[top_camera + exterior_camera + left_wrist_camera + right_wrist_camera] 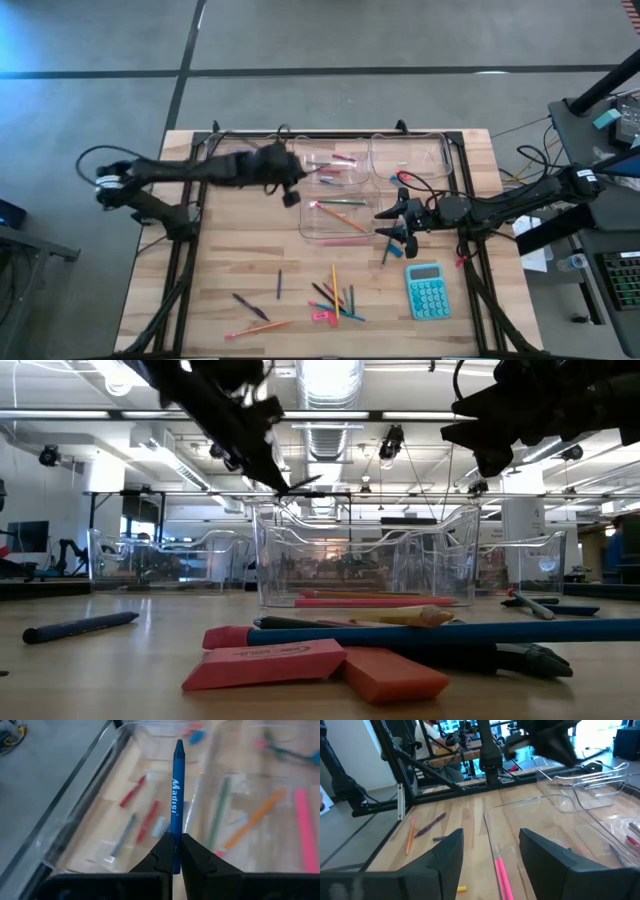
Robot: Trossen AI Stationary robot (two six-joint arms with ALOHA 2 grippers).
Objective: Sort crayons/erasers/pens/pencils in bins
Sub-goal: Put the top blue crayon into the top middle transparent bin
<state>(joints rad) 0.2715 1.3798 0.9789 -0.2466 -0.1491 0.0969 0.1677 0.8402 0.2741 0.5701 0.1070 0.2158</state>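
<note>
Bright, even light from overhead. Ceiling lamps point(330, 380) blown out white in the low view, arms mere silhouettes against them. Glare streaking the bins point(150, 795); their contents soft and hazy in the left wrist view. Foreground erasers point(265, 665) slightly out of focus. Faint shadows on the table point(250, 320).

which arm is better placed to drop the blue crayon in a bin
Left. The left gripper is shut on the blue crayon and hangs over the bin holding red crayons. The right gripper is open, empty, by the bin with pencils.
</note>
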